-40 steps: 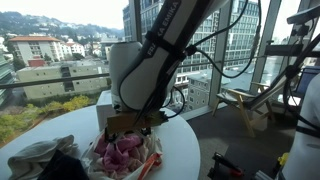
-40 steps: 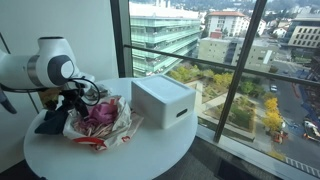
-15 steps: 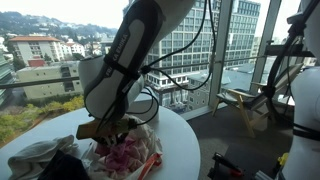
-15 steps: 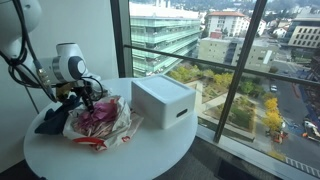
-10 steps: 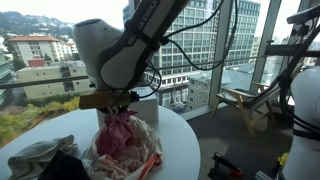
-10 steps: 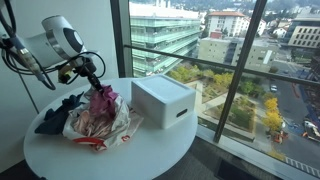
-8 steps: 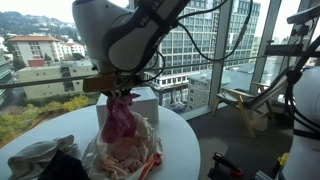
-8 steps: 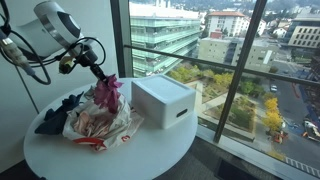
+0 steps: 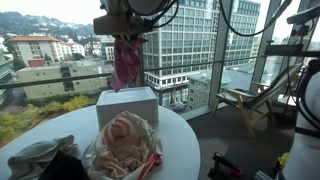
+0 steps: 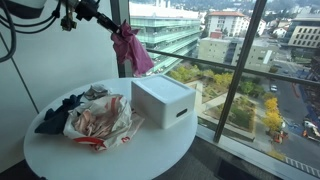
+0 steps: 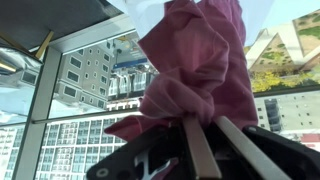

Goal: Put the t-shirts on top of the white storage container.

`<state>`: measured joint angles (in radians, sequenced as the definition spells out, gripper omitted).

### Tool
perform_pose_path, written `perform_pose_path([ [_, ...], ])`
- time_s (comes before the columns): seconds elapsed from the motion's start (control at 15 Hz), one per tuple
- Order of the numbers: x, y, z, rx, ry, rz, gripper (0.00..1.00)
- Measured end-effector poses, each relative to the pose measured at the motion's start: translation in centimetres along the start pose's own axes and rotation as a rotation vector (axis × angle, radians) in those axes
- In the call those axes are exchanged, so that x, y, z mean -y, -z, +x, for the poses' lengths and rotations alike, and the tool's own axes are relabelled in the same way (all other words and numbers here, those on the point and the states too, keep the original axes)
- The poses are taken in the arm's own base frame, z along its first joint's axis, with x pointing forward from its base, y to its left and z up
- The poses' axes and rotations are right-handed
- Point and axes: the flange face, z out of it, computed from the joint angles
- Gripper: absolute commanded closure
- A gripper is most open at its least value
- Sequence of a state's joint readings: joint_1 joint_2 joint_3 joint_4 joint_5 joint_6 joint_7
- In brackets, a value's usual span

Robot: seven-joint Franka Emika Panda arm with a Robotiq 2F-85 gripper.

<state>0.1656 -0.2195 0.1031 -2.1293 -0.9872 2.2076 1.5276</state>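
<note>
Hand (image 11: 213,140) clamped on a bunched pink t-shirt (image 11: 195,60), which hangs high over the round counter (image 10: 110,160), clear of the white storage container (image 10: 163,101) below. Beside the container lie a pale crumpled garment (image 10: 98,118) and dark clothes (image 10: 55,112).

We see our hand (image 11: 203,125) at the bottom edge, its two fingers (image 11: 198,152) pinched on a bunched pink t-shirt (image 11: 200,60). The cloth stands crumpled just beyond the fingertips and fills the middle of the view. Past it, tall buildings (image 11: 90,85) show through a window.
</note>
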Motion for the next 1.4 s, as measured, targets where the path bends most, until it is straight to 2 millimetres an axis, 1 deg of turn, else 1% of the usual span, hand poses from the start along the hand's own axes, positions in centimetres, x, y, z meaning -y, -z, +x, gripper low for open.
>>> perform_pose_path([
  [0.07,0.1,-0.2,0.2,-0.038,0.004,-0.006,0.91],
  [0.13,0.3,-1.0,-0.2,-0.063,0.011,-0.016,0.91],
  [0.2,0.7,-2.1,-0.9,-0.075,0.021,-0.028,0.91],
  [0.53,3.6,-9.8,-6.5,-0.079,0.086,-0.085,0.92],
  [0.67,4.7,-12.4,-8.0,-0.125,0.119,-0.095,0.91],
  [0.73,5.2,-13.5,-8.4,-0.152,0.129,-0.103,0.90],
  [0.93,6.2,-15.5,-8.3,-0.212,0.144,-0.121,0.87],
  [1.13,6.9,-16.4,-8.0,-0.252,0.132,-0.117,0.86],
  [1.4,7.8,-17.7,-8.3,-0.246,0.102,-0.115,0.87],
])
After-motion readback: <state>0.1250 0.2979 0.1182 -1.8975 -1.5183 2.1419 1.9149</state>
